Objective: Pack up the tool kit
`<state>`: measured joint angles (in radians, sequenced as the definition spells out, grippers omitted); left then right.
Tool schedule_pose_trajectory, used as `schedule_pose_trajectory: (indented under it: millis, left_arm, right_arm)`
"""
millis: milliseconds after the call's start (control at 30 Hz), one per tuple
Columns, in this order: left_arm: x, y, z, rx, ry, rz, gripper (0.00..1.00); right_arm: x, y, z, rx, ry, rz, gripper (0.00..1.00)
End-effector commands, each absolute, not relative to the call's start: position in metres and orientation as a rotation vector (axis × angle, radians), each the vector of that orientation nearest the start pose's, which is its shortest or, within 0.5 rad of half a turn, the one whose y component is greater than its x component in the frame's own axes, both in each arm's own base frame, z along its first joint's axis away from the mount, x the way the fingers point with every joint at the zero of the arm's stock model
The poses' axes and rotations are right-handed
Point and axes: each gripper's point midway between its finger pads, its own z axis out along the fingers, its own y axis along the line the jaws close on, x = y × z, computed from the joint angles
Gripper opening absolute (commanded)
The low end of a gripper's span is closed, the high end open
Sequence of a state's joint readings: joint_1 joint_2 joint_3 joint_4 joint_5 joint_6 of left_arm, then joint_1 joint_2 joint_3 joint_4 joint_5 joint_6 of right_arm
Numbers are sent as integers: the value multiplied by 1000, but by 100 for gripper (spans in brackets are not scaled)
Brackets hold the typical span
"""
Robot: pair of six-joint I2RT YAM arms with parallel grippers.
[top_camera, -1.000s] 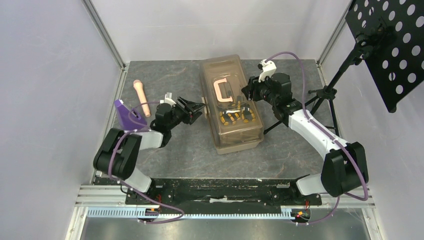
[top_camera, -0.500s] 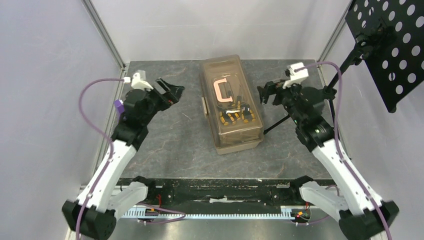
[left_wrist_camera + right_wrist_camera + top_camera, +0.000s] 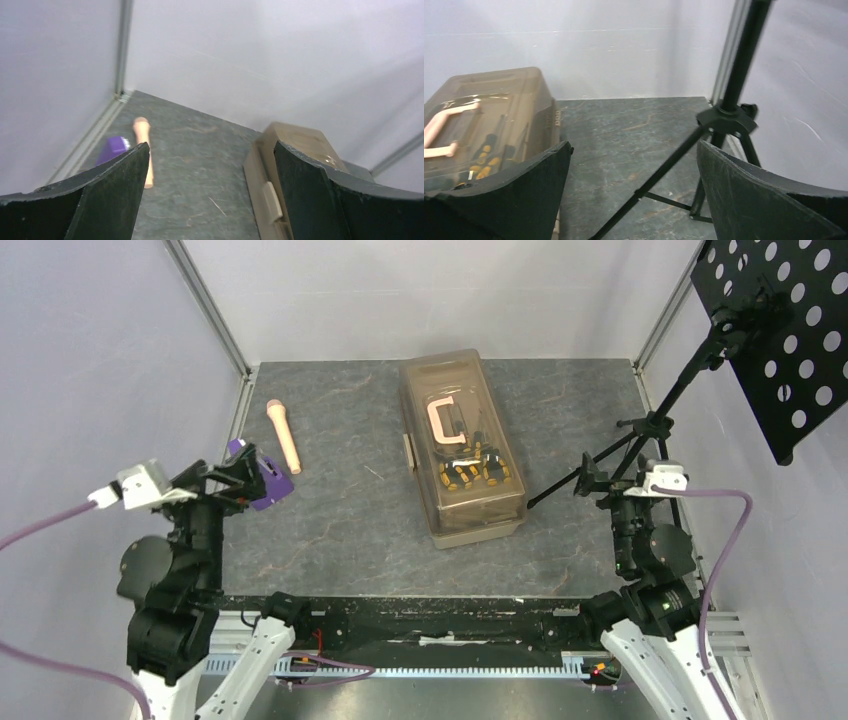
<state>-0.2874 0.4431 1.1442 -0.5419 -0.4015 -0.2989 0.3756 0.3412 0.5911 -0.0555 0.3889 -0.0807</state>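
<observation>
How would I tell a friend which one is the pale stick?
Find the big tan toolbox in the middle. Left of it, by the wall, lie two things. The rod is the long beige one with a rounded end; its neighbour is a purple block.

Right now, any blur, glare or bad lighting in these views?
Top external: sharp, evenly lit, soft shadows, tools readable through the toolbox lid. Left wrist: soft overall, beige rod and purple block smeared. Right wrist: mildly soft, pale sheen on the lid, tripod fairly crisp.

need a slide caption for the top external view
Closed toolbox in the middle; left gripper and right gripper open and empty to either side.
</observation>
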Motion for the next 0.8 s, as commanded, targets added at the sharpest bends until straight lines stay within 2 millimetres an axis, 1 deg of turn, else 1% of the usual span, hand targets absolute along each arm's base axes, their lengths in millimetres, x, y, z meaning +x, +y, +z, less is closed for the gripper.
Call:
schedule_pose_trajectory:
  millis: [0, 133, 233, 333, 467, 600, 767]
  left_arm:
    - [160, 46, 425, -399, 1333, 16, 100]
    - [149, 57, 426, -443, 1241, 20, 100]
    - [149, 62, 422, -482, 1188, 17, 100]
    - [153, 66, 417, -521, 1145, 28, 100]
    - [157, 71, 413, -569, 1102, 38, 100]
    - [160, 74, 403, -599, 1074, 34, 100]
    - [164, 71, 399, -598, 1078, 27, 100]
  right_arm:
    - [226, -8, 328, 129, 1279, -102, 98]
    - [215, -22, 325, 202, 1210, -121, 98]
    - [211, -27, 326, 216, 1180, -138, 98]
    - [211, -30, 325, 224, 1187, -163, 98]
    - [214, -28, 325, 216, 1195, -153, 98]
    - [217, -26, 323, 216, 1198, -150, 98]
    - [215, -30, 332, 242, 1174, -157, 98]
